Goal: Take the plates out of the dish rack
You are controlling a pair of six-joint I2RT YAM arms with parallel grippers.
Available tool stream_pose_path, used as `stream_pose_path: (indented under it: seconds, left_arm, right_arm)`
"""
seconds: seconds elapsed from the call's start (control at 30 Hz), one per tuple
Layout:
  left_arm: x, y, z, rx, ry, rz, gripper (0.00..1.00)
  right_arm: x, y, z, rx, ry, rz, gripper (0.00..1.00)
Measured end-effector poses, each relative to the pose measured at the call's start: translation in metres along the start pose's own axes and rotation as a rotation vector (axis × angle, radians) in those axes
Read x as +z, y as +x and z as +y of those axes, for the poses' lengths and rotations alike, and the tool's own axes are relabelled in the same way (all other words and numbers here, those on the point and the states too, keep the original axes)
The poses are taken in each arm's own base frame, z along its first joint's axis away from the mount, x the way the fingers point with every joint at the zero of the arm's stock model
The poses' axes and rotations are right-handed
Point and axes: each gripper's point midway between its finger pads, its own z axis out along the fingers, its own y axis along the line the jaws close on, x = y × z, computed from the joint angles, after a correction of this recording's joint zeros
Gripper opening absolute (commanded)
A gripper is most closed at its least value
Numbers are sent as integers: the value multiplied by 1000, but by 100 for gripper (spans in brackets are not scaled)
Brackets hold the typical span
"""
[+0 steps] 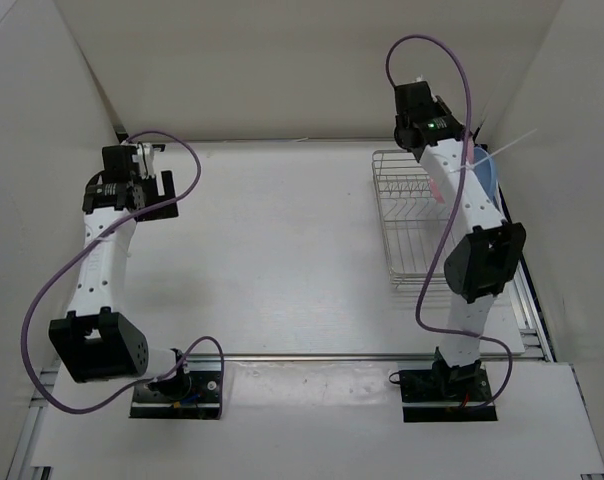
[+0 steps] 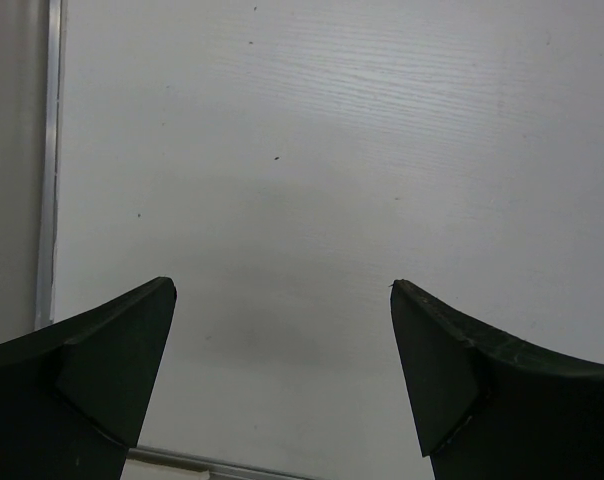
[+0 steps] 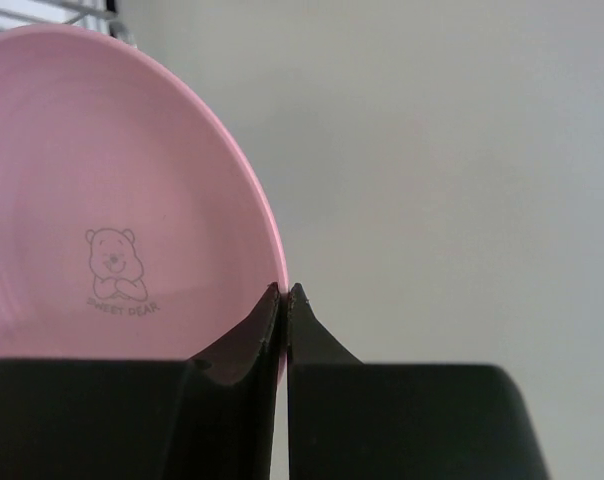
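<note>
I see my right gripper [image 3: 285, 290] pressed onto the rim of the pink plate [image 3: 112, 200], fingers almost touching. The plate is held up above the dish rack [image 1: 402, 200]. The light blue plate [image 1: 488, 177] sits at the rack's right side, partly behind my arm. My left gripper [image 2: 282, 290] hangs spread wide over the bare table [image 1: 282, 250].

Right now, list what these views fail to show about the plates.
Right wrist view: the pink plate runs off the left edge, and the right gripper hides its lower rim.
Top view: the right arm covers most of the pink plate and light blue plate, so the light blue plate's slot in the dish rack is hidden.
Left wrist view: only table, no plates or rack.
</note>
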Motion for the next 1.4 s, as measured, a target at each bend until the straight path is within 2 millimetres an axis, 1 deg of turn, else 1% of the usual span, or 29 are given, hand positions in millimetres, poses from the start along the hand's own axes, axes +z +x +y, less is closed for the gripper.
stream_pose_path:
  seconds: [0.1, 0.17, 0.23, 0.33, 0.4, 0.43, 0.5, 0.53, 0.6, 0.67, 0.73, 0.83, 1.0, 1.23, 1.33, 1.37, 1.4]
  left_arm:
    - [9, -10, -8, 2, 41, 5, 100]
    - [10, -22, -19, 9, 92, -6, 100]
    - [9, -37, -38, 36, 164, -31, 100]
    - [-2, -65, -85, 107, 328, -78, 100]
    - [-18, -92, -128, 171, 459, -134, 100]
    - [-26, -102, -149, 201, 520, -164, 100]
    - [-48, -115, -195, 270, 650, -214, 100]
    - [-59, -119, -215, 301, 709, -235, 100]
    - [-81, -118, -252, 358, 824, -258, 100]
    - [-99, -115, -282, 401, 918, -270, 100]
    - [-114, -110, -307, 438, 997, -274, 100]
    - [-126, -99, -334, 471, 1083, -256, 100]
    - [-135, -87, -358, 478, 1170, -216, 100]
    - [-138, -70, -387, 481, 1243, -158, 100]
    - [-140, -66, -398, 485, 1266, -148, 95]
    - [-140, -65, -401, 485, 1270, -143, 90]
    - [-139, -64, -404, 485, 1274, -140, 89]
  right_arm:
    - [-27, 1, -31, 39, 33, -45, 0]
    - [-48, 2, -52, 75, 47, -88, 0]
    - [-69, 2, -68, 126, 38, -149, 0]
    - [-106, -2, -79, 200, -51, -296, 0]
    - [-130, -2, -79, 230, -144, -404, 0]
    - [-141, -1, -78, 237, -198, -455, 0]
    - [-161, 0, -75, 248, -312, -552, 0]
    - [-170, 0, -71, 250, -368, -593, 0]
    - [-182, 2, -61, 243, -463, -651, 0]
    - [-193, 2, -47, 220, -551, -693, 0]
    - [-200, 1, -35, 194, -619, -715, 0]
    - [-208, -2, -19, 172, -702, -737, 0]
    - [-217, -3, -10, 166, -763, -755, 0]
    - [-223, -7, -3, 183, -816, -765, 0]
    - [-224, -10, -1, 188, -828, -764, 0]
    - [-223, -10, 1, 189, -832, -761, 0]
    - [-223, -10, 1, 188, -834, -758, 0]
